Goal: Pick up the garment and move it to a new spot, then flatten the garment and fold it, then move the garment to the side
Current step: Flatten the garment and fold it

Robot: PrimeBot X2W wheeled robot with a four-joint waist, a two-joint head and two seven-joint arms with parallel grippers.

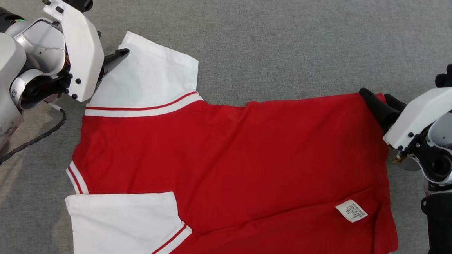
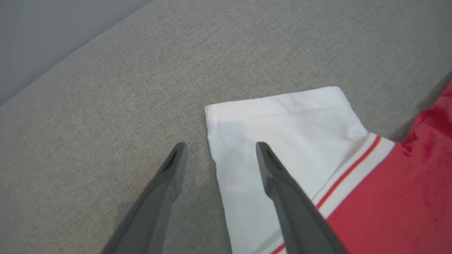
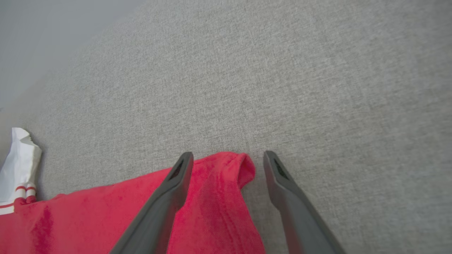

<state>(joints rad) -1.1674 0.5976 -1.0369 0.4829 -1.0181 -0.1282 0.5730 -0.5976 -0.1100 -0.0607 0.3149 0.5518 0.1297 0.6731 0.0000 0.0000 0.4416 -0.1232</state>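
Note:
The garment (image 1: 228, 154) is a red shirt with white sleeves, spread mostly flat on the grey cloth surface. My left gripper (image 1: 114, 59) is open at the far white sleeve (image 2: 289, 120). In the left wrist view, the left gripper (image 2: 221, 144) has one finger over the sleeve and the other over bare surface, straddling the sleeve's edge. My right gripper (image 1: 375, 93) is open at the shirt's far hem corner (image 3: 219, 197). In the right wrist view, the right gripper (image 3: 228, 153) has that red corner between its fingers, and nothing is gripped.
A white care label (image 1: 351, 210) lies on the red cloth near the hem. A dark cable (image 1: 33, 138) trails from the left arm over the surface. The grey surface (image 1: 294, 37) stretches beyond the shirt, and its edge (image 2: 70, 53) shows in the wrist views.

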